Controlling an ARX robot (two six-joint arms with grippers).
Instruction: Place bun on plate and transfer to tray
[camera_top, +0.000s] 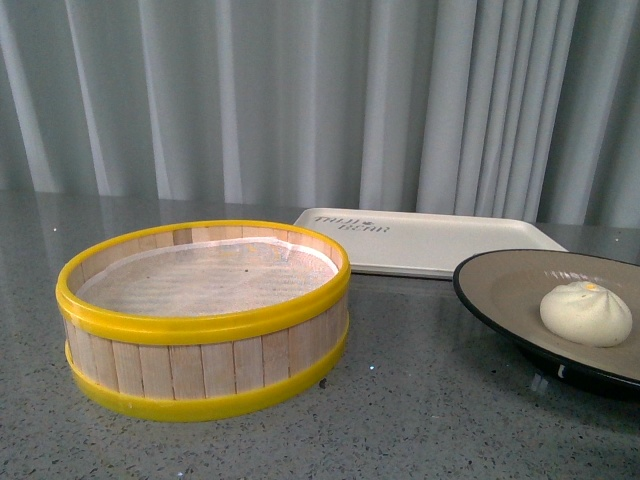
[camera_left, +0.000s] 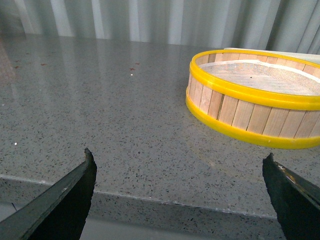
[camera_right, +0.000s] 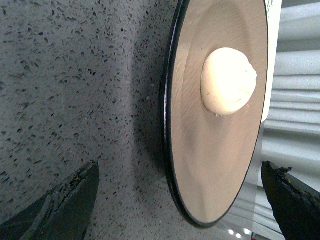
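- Front view: bun (camera_top: 586, 313) lay on plate (camera_top: 500, 285), near tray (camera_top: 430, 245).
- Left tool (camera_left: 179, 152) and right tool (camera_right: 180, 164) stood spread wide, empty.
- Plate judged rigid, slick-glazed; bun soft, may slide; grip at rim.

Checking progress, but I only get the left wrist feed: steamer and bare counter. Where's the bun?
Observer: The front view shows the bun lying on the plate, right of the steamer.
Operator: Plate on the tray yet?
Observer: No. The plate is in front of the tray, not on it.
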